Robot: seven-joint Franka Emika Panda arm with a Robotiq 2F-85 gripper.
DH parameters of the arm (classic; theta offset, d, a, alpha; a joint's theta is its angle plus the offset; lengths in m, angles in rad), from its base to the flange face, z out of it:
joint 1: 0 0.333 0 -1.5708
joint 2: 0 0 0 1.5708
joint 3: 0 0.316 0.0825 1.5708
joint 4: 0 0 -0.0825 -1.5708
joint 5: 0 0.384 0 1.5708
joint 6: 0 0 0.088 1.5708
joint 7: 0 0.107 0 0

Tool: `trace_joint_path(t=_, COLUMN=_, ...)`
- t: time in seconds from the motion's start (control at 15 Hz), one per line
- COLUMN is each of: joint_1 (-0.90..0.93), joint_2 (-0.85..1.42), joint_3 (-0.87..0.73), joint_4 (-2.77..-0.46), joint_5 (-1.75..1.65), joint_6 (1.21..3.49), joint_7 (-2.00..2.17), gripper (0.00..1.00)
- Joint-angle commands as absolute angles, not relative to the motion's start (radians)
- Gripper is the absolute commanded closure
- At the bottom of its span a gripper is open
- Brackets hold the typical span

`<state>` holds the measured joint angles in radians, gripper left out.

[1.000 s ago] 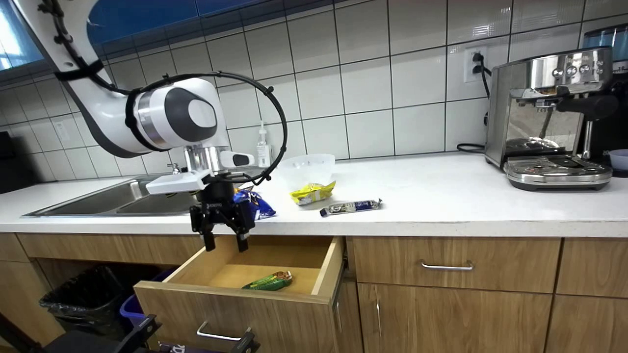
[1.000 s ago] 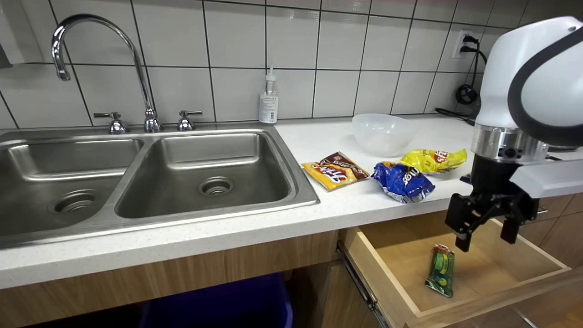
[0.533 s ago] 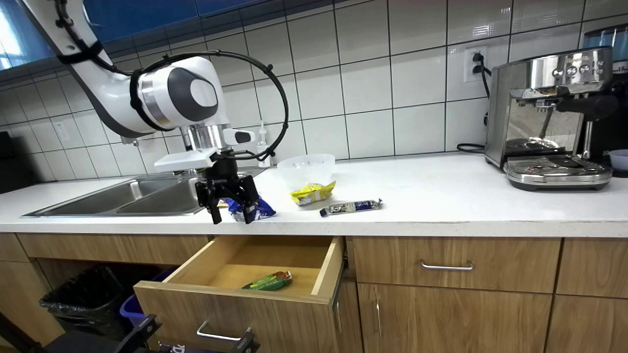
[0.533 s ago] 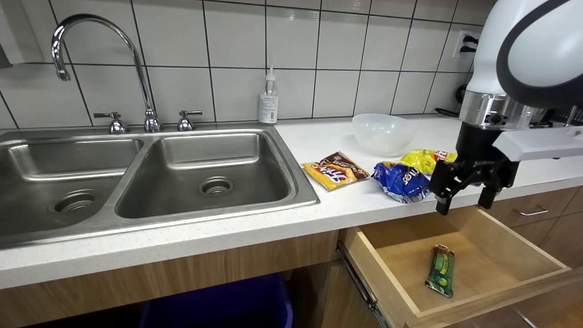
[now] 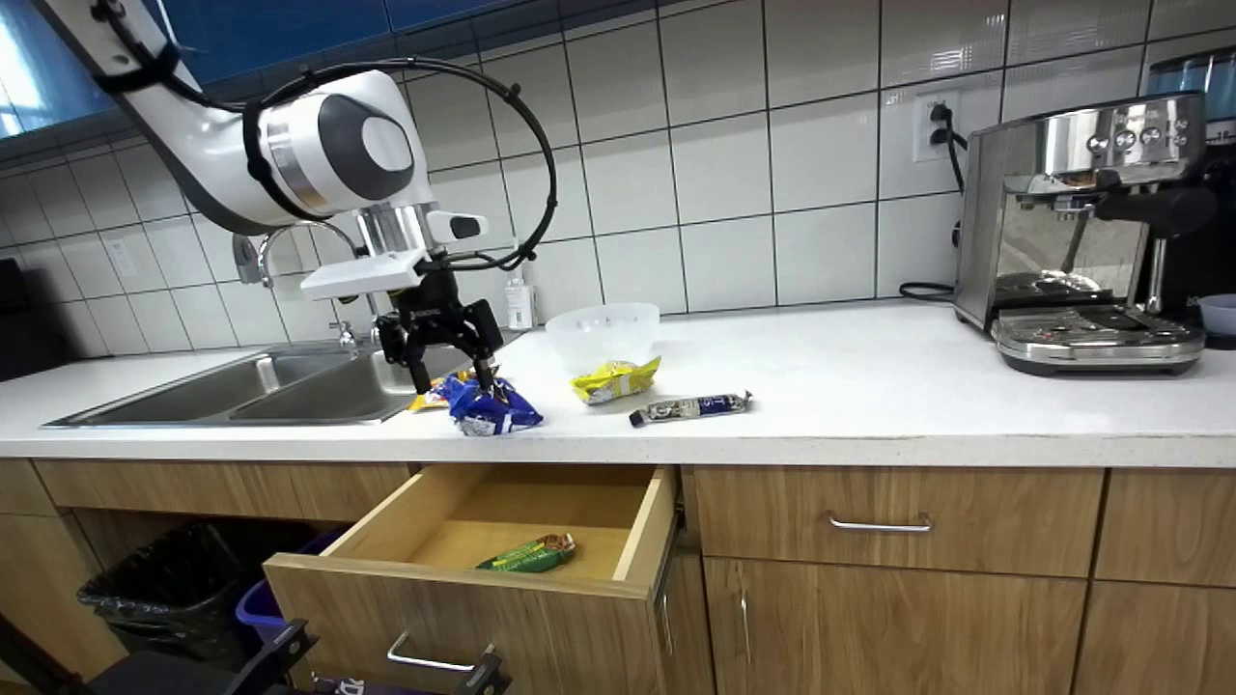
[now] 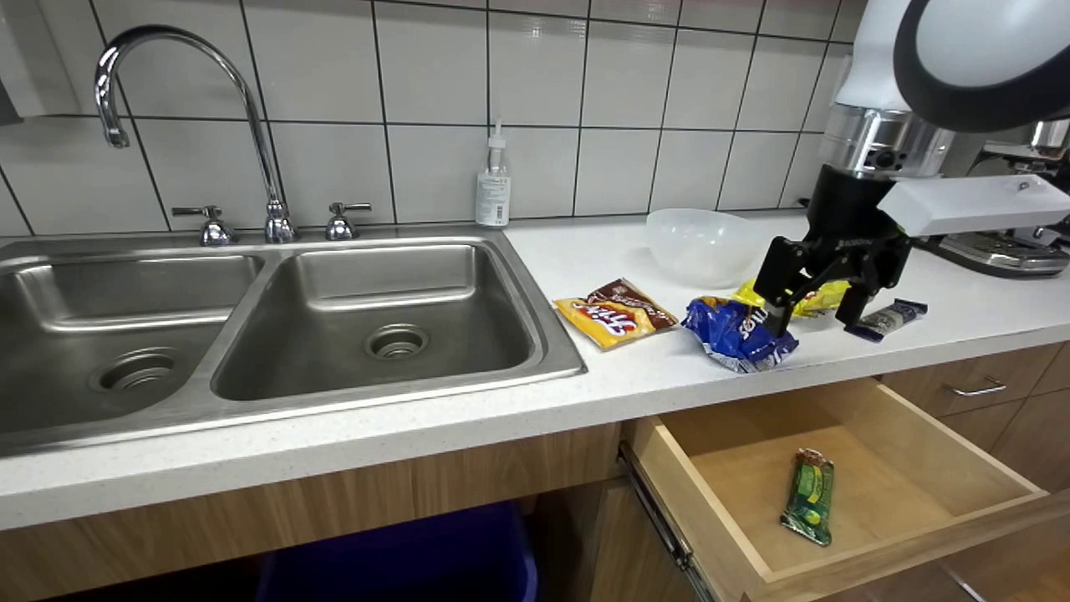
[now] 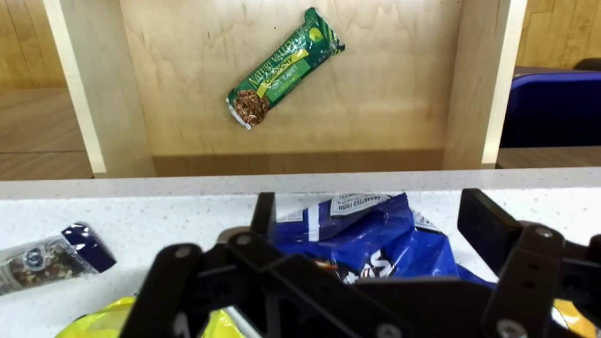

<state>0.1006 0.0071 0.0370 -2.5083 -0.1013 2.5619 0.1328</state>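
Observation:
My gripper [image 5: 454,382] is open and empty, its fingers pointing down above the counter. In the wrist view the crumpled blue bag [image 7: 366,239] lies beyond and between the spread fingers [image 7: 369,206]. In both exterior views the fingertips overlap or adjoin the blue bag [image 5: 497,413]; contact cannot be told. A yellow bag [image 6: 823,298] lies behind it, partly hidden by the gripper. An orange and brown bag [image 6: 619,313] lies towards the sink. A clear-wrapped bar with dark blue ends [image 5: 690,407] lies on the counter. A green granola bar [image 7: 286,70] lies in the open drawer [image 5: 463,618].
A translucent bowl [image 6: 698,247] stands behind the bags. A double steel sink [image 6: 552,334] with a tall faucet [image 6: 272,167] and a clear bottle [image 6: 493,196] are alongside. A coffee machine [image 5: 995,212] stands farther along the counter. A blue bin [image 6: 401,560] is below.
My gripper has risen from over the open drawer and moved back over the counter to the blue bag. Its fingers stay open. The bags, bars and drawer have not moved.

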Motion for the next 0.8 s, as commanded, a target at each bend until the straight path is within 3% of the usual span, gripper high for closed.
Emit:
trace_joint_path(t=0.0, joint_1=0.089, joint_2=0.063, joint_3=0.049, joint_4=-2.431, joint_5=-0.130, joint_6=2.568, joint_7=0.112, gripper=0.00)
trace_joint_path(t=0.73, joint_1=0.086, joint_2=0.159, joint_3=0.053, joint_4=-2.343, joint_5=-0.124, joint_6=2.691, joint_7=-0.085, gripper=0.00)
